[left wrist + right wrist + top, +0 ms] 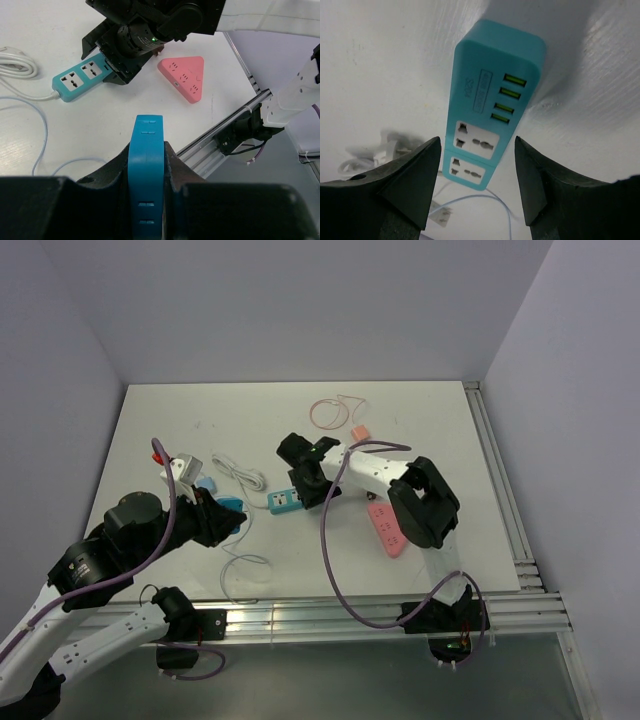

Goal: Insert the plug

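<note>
Step in hand: align the blue plug [145,145] with a socket of the teal power strip [492,65]. The left gripper [146,152] is clenched on the plug, which stands on edge between its fingers, near the strip but apart from it. The strip lies flat on the table [430,420], face up, with both universal sockets uncovered in the left wrist view. The right gripper [477,150] is released, with one finger on each long side of the strip. A narrow gap shows at each side, and whether the pads touch the body cannot be told. Before insertion, close the right jaws on the strip or bear down on it, so that it neither slides nor pivots under the push. The pins of the plug are hidden in every view, so square them to the socket holes by the plug body. Bring the plug over the chosen socket, hold it perpendicular to the strip face and press straight in without rocking. Keep the left fingers away from the right fingers, which crowd the strip. Leave slack in the thin white cable [44,135] so that it does not drag the plug off line. The pink triangular strip [184,77] nearby is probably not the target.
</note>
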`<action>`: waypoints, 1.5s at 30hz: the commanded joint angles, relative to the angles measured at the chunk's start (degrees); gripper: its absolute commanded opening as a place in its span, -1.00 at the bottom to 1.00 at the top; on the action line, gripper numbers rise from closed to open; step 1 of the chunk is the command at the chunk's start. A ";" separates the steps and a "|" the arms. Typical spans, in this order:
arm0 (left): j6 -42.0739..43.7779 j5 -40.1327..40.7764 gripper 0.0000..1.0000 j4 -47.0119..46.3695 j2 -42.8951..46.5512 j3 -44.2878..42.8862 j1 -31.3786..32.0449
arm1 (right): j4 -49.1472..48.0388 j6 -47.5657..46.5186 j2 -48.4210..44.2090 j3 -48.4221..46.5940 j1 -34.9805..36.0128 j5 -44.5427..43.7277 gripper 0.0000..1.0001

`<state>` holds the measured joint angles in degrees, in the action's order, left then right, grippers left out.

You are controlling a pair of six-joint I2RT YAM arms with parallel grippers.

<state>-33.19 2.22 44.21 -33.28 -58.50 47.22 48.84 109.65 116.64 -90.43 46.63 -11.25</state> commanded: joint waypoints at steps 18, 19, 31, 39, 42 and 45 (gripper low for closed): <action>1.72 -1.69 -0.99 -1.85 -0.30 -0.12 -0.03 | 3.72 -17.34 9.65 -7.13 -2.42 0.43 -0.07; 2.07 -1.69 -0.99 -1.67 -0.30 -0.12 -0.11 | 3.02 -21.71 9.83 -6.95 -2.42 0.52 -0.15; 3.39 -4.07 -0.99 0.44 -0.74 1.72 -0.02 | -0.84 -45.73 8.52 0.25 -0.76 -0.88 -1.00; 2.44 -2.48 -0.99 1.14 -3.54 3.04 -0.11 | -8.58 -61.54 2.28 10.53 1.09 3.15 -1.00; 0.50 -2.40 -0.99 1.15 -6.35 2.86 -0.11 | -9.11 -64.72 1.14 12.21 1.53 2.29 -1.00; -2.48 -4.85 -0.99 -0.61 -9.78 4.88 -0.11 | -10.43 -65.70 -0.01 14.31 2.23 2.89 -1.00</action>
<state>-32.38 -0.67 45.56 -40.45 -54.76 47.22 31.57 51.59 114.98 -80.79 47.33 -8.12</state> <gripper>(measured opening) 0.242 0.623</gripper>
